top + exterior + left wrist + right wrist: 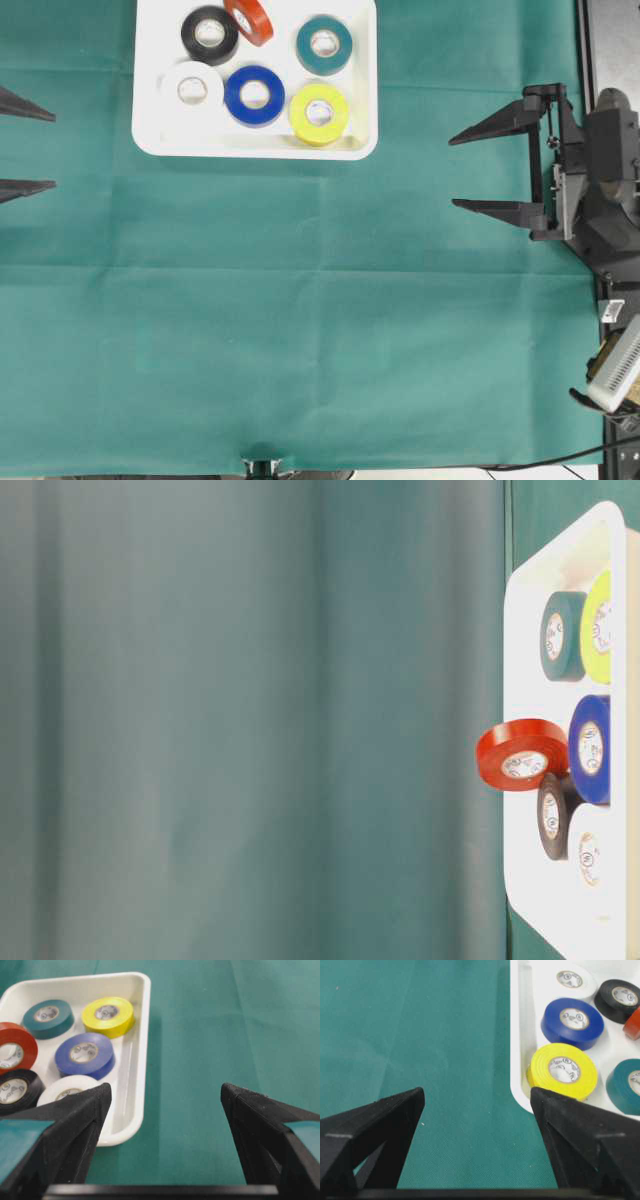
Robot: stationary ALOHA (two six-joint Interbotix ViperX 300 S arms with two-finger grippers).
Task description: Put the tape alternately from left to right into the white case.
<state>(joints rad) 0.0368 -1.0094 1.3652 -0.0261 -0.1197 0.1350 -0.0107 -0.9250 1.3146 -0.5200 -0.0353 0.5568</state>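
Though cropped, left hand (pixel 25 146) fingertips show, white case (pixel 150 100) top cut off

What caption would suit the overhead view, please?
Six coloured round tape rolls sit inside the shallow white plastic tray on green cloth, both arms' jaws open and empty.

Bright, even light with soft shadows – the wrist views stay sharp, the table-level view is hazy across its left side
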